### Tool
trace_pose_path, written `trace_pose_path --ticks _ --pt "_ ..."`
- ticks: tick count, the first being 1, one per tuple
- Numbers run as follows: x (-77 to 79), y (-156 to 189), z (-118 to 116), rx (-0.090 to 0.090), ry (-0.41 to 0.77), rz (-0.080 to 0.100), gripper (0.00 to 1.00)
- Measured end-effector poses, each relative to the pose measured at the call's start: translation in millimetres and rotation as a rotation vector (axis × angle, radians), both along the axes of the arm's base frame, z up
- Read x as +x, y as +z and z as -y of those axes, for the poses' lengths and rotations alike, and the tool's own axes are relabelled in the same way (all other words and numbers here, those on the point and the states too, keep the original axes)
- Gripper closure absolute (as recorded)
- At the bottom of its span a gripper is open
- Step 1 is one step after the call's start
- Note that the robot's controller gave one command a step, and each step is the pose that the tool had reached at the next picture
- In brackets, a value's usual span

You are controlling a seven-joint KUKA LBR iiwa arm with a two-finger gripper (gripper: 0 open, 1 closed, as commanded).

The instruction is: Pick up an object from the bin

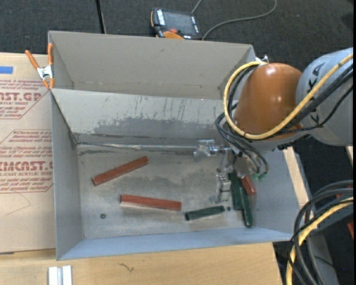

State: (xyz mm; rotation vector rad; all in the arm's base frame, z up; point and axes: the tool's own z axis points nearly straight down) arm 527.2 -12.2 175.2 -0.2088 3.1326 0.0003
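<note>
Grey bin [65,159], reddish-brown upper bar [119,171], reddish-brown lower bar [150,203], dark green pen [205,214], orange cover [267,100]

A tilted red-brown stick [120,171] lies apart from a nearly level red-brown bar [150,203].

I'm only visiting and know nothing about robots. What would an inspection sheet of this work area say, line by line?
Surface: grey metal bin, its floor scuffed.
Job's things: tilted reddish-brown bar at the left; level reddish-brown bar below it; short dark green stick near the front wall; long dark green stick at the right.
Clutter: small dark speck on the floor.
Gripper: gripper low over the bin's right side, next to the green sticks; a hold on anything cannot be made out.
Cables: yellow and black cables loop round the orange wrist cover.
Surroundings: black device with a lead behind the bin.
</note>
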Motion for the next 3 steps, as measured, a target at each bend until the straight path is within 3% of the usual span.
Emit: trace_pose_path --ticks 1,2,3 --pt "-37.5 -104 1 0.001 -0.141 -0.01 0.0" --pt "-35.0 -100 1 0.001 -0.14 -0.003 1.0" --pt "-11.4 38 11 0.0 -0.141 0.008 1.0"
